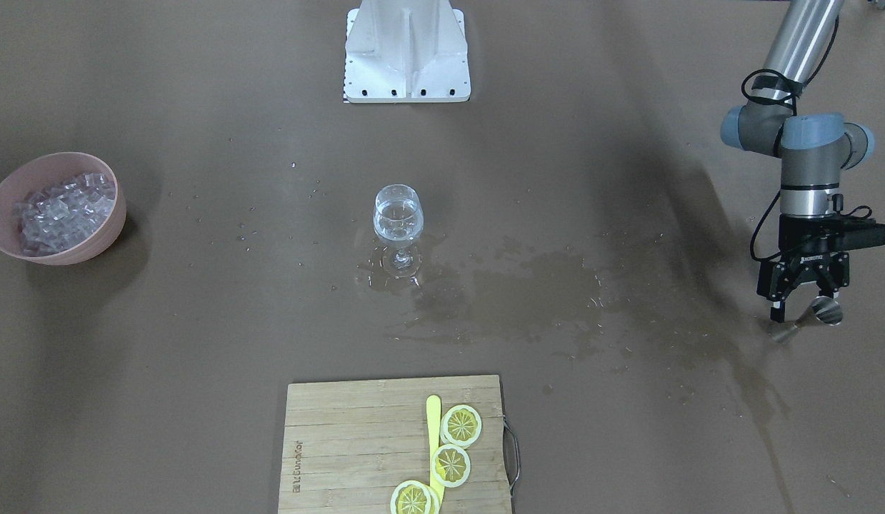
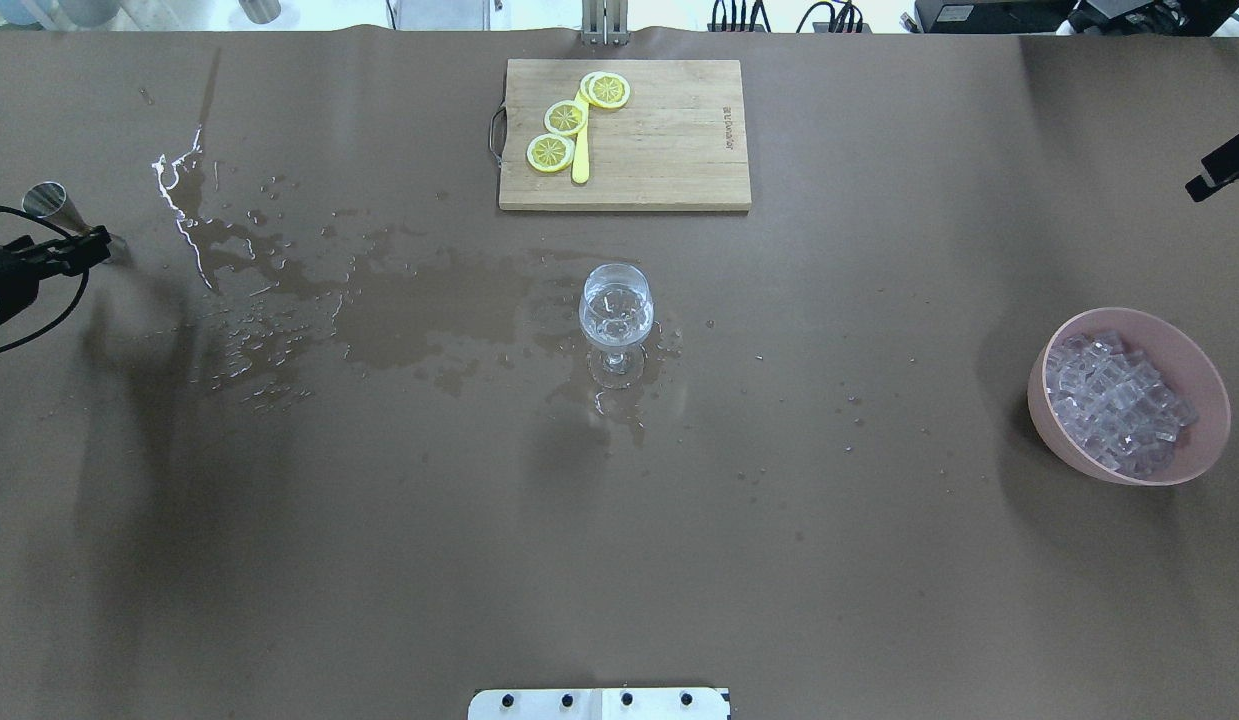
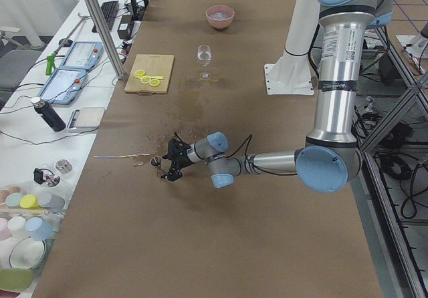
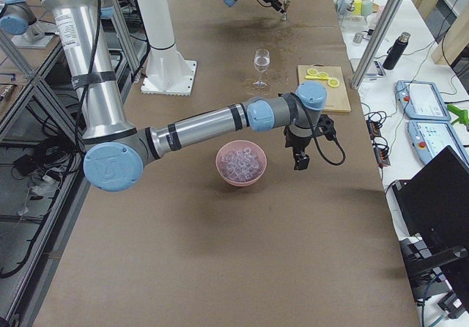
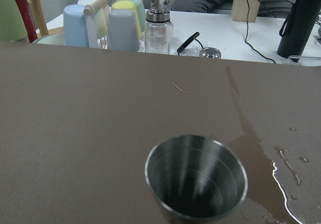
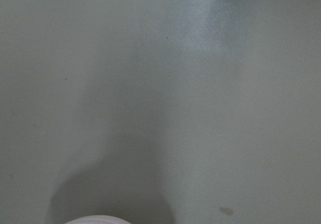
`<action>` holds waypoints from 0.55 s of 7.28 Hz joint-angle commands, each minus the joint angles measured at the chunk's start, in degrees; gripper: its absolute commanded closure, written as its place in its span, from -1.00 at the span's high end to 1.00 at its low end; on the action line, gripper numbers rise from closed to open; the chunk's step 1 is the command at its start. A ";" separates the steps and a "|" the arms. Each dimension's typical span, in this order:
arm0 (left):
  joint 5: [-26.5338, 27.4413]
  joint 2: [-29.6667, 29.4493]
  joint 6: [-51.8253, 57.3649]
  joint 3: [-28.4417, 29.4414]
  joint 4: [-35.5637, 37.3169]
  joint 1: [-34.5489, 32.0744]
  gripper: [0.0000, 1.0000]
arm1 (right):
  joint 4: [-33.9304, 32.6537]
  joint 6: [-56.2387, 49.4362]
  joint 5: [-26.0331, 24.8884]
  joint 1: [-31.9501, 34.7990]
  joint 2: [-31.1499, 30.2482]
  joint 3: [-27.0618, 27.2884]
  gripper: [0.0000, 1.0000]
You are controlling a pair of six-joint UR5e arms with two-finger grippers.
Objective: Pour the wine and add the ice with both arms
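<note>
front-facing view: the wine glass (image 1: pixel 397 232) is standing upright mid-bench, with the wine (image 1: pixel 397 216) filling about half its bowl. wet patches (image 1: pixel 528 293) are lying on the bench (image 1: pixel 199 357) between the glass and the left gripper (image 1: pixel 803 307). that gripper is hanging at the bench end with jaws spread, gripping nothing. a steel cup (image 1: pixel 826 311) is standing just beside one fingertip. the ice (image 1: pixel 60 210) is sitting piled in a pink bowl (image 1: pixel 103 243) at the opposite end. lemon slices (image 1: pixel 461 425) are lying on a cutting board (image 1: pixel 342 442).

overhead view: the cup is sitting just off the left gripper's tip; touching or not, cannot tell. the ice bowl is well apart from the glass.

exterior left view: the near arm is reaching low over the bench, jaws apart toward the cup.

exterior right view: the right gripper (image 4: pixel 299 158) is pointing down just beside the bowl; open or closed, cannot tell.

left wrist view: the cup is standing mouth up.

right wrist view: only blurred bench and a bit of the bowl's rim are showing.
</note>
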 commanded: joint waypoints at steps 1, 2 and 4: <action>-13.88 4.20 0.16 -4.79 -0.01 -6.90 0.98 | -0.09 0.06 0.06 0.00 -0.12 0.29 1.00; -22.66 5.34 0.25 -5.51 0.25 -12.17 0.98 | -0.09 0.15 0.06 0.00 -0.12 0.29 1.00; -42.00 6.50 8.26 -6.31 2.34 -22.45 0.98 | 0.00 0.06 0.06 0.00 -0.04 0.29 1.00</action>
